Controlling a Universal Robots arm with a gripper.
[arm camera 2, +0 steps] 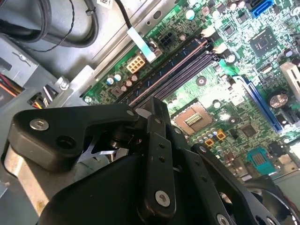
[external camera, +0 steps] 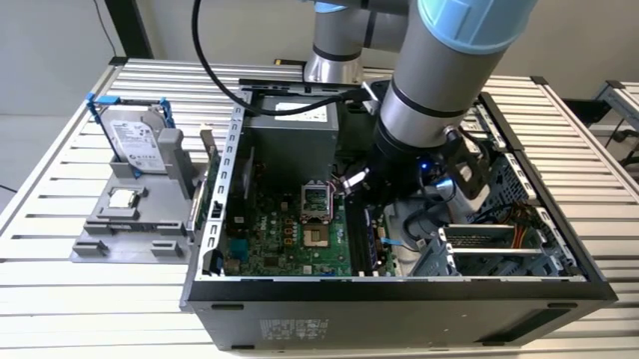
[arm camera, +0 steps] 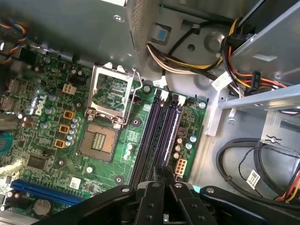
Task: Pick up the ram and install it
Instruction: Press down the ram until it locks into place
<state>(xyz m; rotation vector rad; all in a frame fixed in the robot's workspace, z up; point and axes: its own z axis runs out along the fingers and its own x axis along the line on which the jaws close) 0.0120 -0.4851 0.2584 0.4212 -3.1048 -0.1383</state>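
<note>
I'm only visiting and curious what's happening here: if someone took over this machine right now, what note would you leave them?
Tool: low inside the open computer case, just above the memory slots on the motherboard. Open or shut: shut.
Ram: cannot make it out for sure, either in the tool or in a slot.
Other parts: hard drive and processor chip sit on the grey holder outside the case, at the exterior view's left.
Done: tool is at the slots.
Left: a seated ram is not confirmed.
</note>
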